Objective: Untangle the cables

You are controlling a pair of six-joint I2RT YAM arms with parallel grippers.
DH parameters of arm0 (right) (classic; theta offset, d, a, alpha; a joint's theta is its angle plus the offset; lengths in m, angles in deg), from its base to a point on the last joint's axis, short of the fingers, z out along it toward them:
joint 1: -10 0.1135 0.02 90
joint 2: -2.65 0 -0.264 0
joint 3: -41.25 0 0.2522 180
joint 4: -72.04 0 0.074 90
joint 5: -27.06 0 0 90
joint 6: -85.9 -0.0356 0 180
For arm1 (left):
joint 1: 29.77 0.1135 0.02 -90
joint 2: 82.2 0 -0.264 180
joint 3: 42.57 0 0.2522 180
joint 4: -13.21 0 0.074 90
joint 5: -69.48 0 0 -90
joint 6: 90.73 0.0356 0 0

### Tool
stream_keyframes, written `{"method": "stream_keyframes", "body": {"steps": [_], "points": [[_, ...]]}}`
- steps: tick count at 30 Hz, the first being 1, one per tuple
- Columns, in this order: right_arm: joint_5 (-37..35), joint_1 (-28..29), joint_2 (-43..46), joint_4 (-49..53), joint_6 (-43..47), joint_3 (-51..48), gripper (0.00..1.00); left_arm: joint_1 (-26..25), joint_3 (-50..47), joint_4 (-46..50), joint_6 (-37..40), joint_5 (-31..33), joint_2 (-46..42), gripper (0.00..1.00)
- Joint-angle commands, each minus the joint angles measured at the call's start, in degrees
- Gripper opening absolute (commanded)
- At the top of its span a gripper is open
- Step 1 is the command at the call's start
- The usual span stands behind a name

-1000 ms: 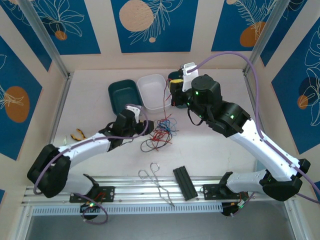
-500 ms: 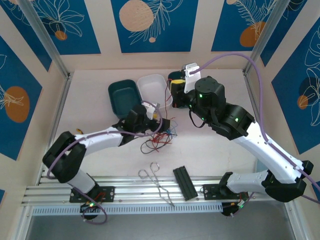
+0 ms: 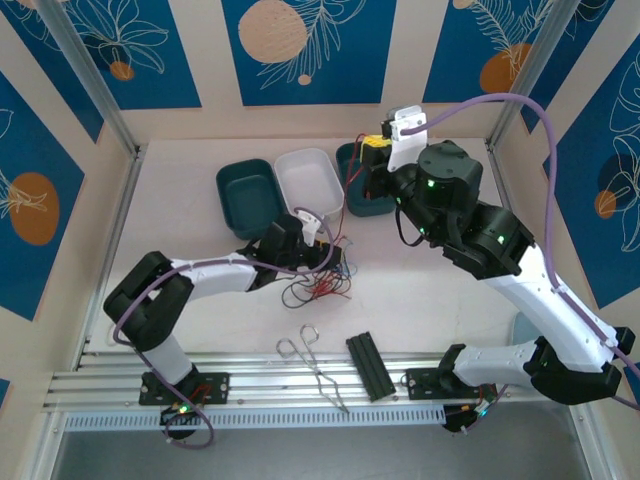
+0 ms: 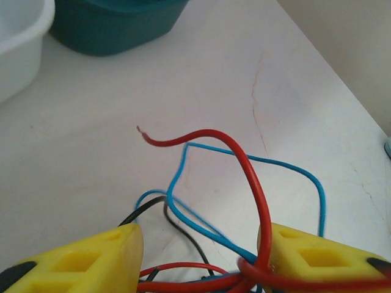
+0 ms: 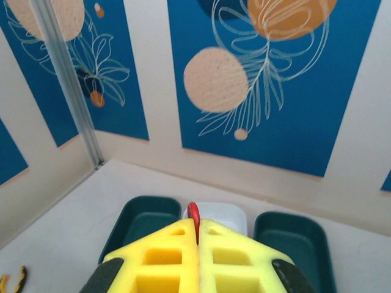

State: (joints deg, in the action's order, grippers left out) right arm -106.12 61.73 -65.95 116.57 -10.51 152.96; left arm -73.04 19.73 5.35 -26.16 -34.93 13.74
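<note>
Straddling the cables [image 3: 318, 285], left hand [image 4: 201, 244] spread; right hand [image 5: 197, 231] pinching red cable [image 5: 193, 213] above trays [image 3: 232, 190]; tongs [image 3: 312, 365] nearby.

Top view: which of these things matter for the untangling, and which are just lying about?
In the job: cables; left tool; right tool pinching a red cable; perhaps white tray, left teal tray, right teal tray.
Lying about: tongs; black bar.

Top external: high behind arm bases [image 3: 185, 385], looking down.
Left wrist: close over tabletop [image 4: 305, 91].
Right wrist: raised, facing back wall [image 5: 275, 79].
Shared: rectangular white plastic tray [image 3: 305, 180].
</note>
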Motion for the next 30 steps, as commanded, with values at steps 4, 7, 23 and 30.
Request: {"method": "stream_keyframes", "body": {"steps": [4,7,23,30], "points": [[-3.28,-1.98,-1.59,-5.71,7.35,5.71,0.0,-0.68,-1.86,-1.29,-2.21,-3.55,3.06,0.51],[-2.79,-3.16,-2.96,-6.08,9.18,8.54,0.0,-0.68,-2.13,-1.57,-2.68,-3.43,3.69,0.51],[-0.1,-10.33,-9.13,-8.14,15.73,23.22,0.0,-0.69,-3.08,-2.01,-4.09,-1.3,2.32,0.72],[7.73,-21.57,-12.17,-3.59,7.0,25.18,0.0,-0.52,-4.42,0.42,-5.08,3.3,-5.49,1.0]]}}
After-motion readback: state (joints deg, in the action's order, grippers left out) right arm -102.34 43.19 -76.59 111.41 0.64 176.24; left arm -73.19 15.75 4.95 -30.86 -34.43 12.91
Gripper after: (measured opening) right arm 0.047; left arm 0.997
